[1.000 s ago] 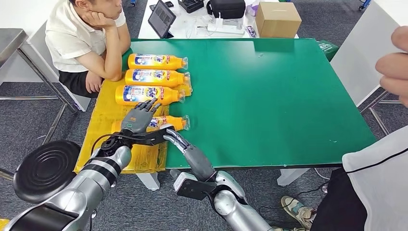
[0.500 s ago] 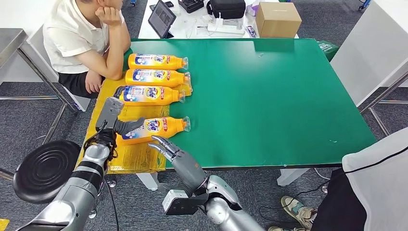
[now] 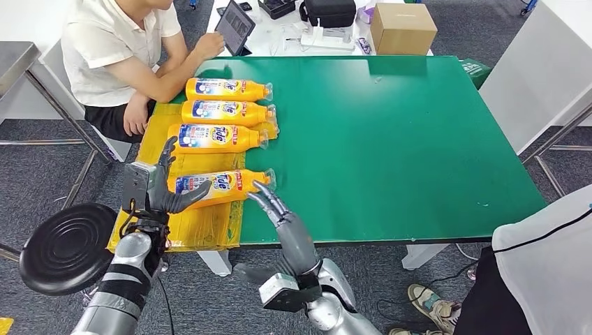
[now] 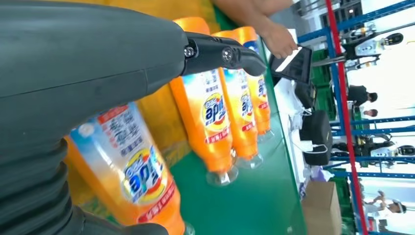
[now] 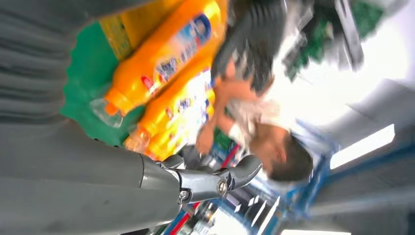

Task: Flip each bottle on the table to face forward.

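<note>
The labels on the orange bottles (image 3: pixel 222 135) read "Tide"; smaller print is unreadable.

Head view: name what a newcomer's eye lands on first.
Four orange bottles lie in a row on the green table's left side, the nearest bottle apart from the others. The left hand hovers above its base end; the right hand reaches toward its cap. A seated person watches at the far left corner.

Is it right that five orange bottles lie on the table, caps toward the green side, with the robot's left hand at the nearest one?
Not quite: the head view shows four bottles, not five. The rest holds: their caps point toward the green table, and the left hand is at the nearest bottle.
</note>
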